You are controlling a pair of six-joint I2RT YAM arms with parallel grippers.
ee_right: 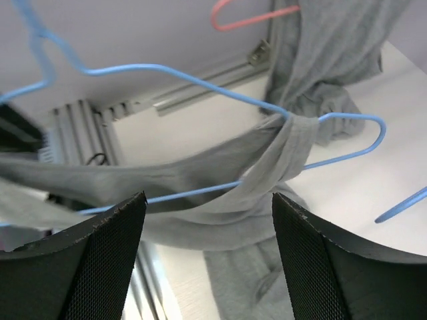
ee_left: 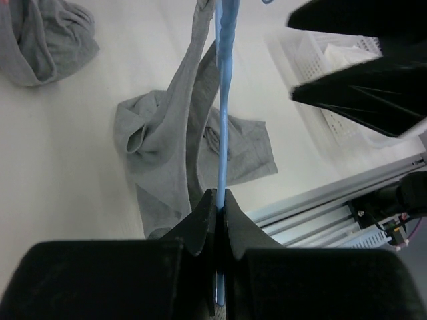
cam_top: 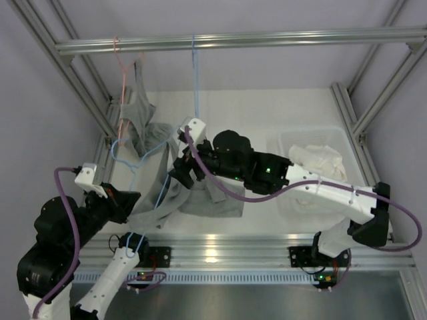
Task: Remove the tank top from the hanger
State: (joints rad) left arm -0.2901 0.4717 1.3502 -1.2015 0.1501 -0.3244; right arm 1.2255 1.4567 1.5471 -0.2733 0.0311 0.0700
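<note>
The left gripper was pressed together on the wire of the blue hanger; only the left wrist view showed this pinch clearly. The right gripper stood spread, with the strap of the tank top passing between its fingers; contact I could not tell. The right wrist view alone showed the strap wound around the hanger's end; the top view showed the rest crumpled on the table.

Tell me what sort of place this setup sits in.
Most likely a robotics lab test cell rather than a home. A bare aluminium frame encloses a plain white table, a pink hanger with a grey garment hangs from the frame's top rail, and a white basket holds cloth.
</note>
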